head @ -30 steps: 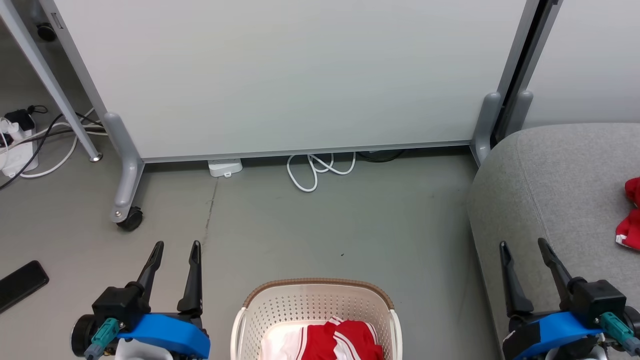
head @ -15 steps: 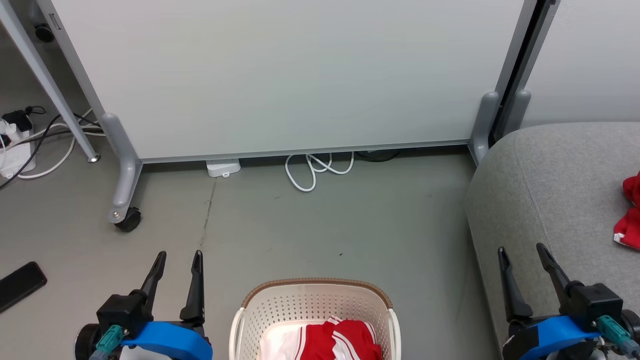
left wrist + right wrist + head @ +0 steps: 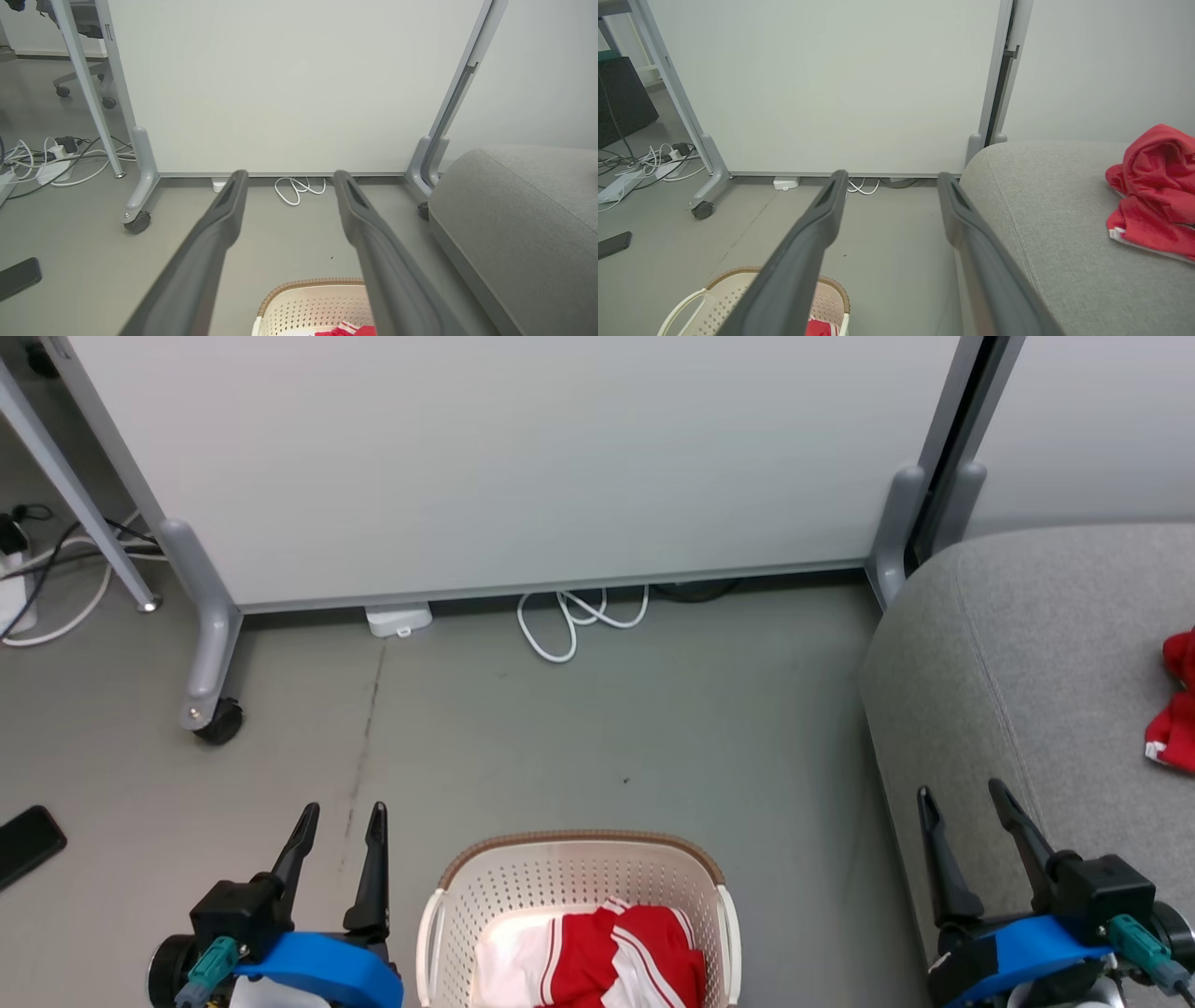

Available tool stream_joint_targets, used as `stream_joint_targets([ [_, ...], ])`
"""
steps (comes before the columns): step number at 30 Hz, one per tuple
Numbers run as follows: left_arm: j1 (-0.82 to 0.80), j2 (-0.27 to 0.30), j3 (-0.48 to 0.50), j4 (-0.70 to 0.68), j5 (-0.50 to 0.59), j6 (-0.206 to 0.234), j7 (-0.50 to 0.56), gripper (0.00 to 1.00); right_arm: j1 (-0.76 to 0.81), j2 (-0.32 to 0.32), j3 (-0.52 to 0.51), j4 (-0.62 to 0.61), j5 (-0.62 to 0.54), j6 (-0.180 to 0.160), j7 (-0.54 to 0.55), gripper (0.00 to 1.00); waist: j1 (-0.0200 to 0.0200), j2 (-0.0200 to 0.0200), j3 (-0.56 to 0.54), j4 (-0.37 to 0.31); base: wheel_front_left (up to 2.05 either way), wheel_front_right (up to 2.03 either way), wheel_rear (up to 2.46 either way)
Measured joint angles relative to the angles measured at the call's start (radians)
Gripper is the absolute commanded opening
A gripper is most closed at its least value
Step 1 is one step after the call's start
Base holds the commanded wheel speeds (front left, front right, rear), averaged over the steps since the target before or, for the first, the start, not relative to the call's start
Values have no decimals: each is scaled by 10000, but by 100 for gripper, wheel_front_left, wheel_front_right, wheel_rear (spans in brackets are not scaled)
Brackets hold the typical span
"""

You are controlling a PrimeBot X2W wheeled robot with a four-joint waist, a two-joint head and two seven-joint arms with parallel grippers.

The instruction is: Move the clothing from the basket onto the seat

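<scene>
Head camera has dipped since the earlier frame. The basket (image 3: 579, 841) and seat (image 3: 1027, 653) sit higher in view, but neither has itself shifted. Left claw (image 3: 344, 810) hangs released and empty beside the basket. Right claw (image 3: 961, 789) is likewise released, by the seat's near edge. One red garment (image 3: 1172, 709) lies on the seat, and the striped garment (image 3: 616, 957) is in the basket. You look to be between transfers. Next, you need a claw lowered into the basket to pinch a fold, clear of the wall.
</scene>
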Motion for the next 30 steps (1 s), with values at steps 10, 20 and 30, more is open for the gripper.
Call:
stream_joint_targets([
  [10, -988, 69, -974, 922, -424, 0, 0, 100, -913, 4, 456, -305, 270, 0, -142, 100, 1, 0, 1400, -529, 0, 0, 0],
  [20, -3068, 278, -2725, 2790, -1425, 0, 81, 100, -2076, -4, 986, -617, 382, 0, -374, 100, 3, -1, 3694, -1425, 0, 0, 0],
  [30, -4839, 391, -4201, 4922, -2121, 0, 784, 100, -2733, -8, 1292, -1043, 700, 0, -690, 100, 3, -1, 5908, -2426, 0, 0, 0],
])
